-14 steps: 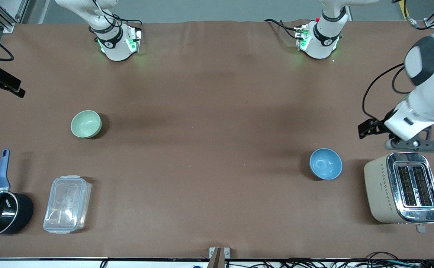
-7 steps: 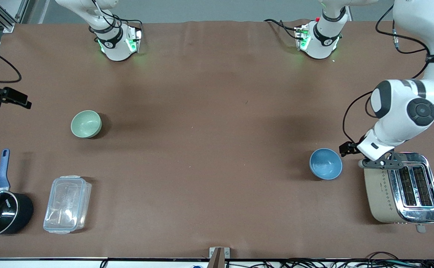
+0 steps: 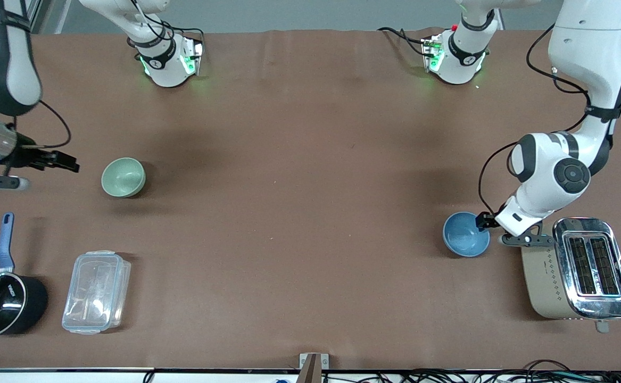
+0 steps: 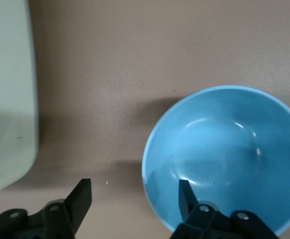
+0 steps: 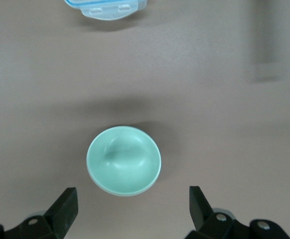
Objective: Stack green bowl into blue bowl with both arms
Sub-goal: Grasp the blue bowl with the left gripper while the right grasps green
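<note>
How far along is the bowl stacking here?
Nothing is stacked yet. The green bowl and blue bowl sit apart, empty. In hand: the left hand, open, straddles the blue bowl's rim; the right hand, open, hovers by the green bowl. Left: grasping, carrying, stacking.

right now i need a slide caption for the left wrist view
Open left gripper straddling the rim of the blue bowl on the brown table, one finger inside, one outside.

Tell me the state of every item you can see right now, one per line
green bowl: upright, empty, on the table
blue bowl: upright, empty, not held
left gripper: open, straddling the blue bowl's rim
right gripper: open, beside the green bowl
plastic container: lid on
saucepan: upright
toaster: slots empty
</note>
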Controlling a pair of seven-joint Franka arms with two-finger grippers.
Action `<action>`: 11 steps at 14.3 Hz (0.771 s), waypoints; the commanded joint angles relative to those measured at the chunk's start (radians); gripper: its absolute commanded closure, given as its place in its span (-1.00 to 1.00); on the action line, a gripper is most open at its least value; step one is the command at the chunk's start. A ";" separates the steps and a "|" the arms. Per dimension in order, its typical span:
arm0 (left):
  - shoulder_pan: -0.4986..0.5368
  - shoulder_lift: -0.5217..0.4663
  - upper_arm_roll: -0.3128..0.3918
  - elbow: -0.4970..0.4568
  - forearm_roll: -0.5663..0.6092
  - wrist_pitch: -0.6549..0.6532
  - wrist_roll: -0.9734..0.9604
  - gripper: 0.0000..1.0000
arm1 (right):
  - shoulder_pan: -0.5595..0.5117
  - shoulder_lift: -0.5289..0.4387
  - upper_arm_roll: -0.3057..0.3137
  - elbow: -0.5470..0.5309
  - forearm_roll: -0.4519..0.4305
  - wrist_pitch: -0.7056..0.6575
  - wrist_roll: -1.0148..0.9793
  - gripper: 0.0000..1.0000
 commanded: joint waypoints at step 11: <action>-0.004 -0.030 -0.021 0.017 0.003 0.002 0.017 1.00 | -0.009 0.199 -0.085 -0.176 0.291 0.270 -0.252 -0.92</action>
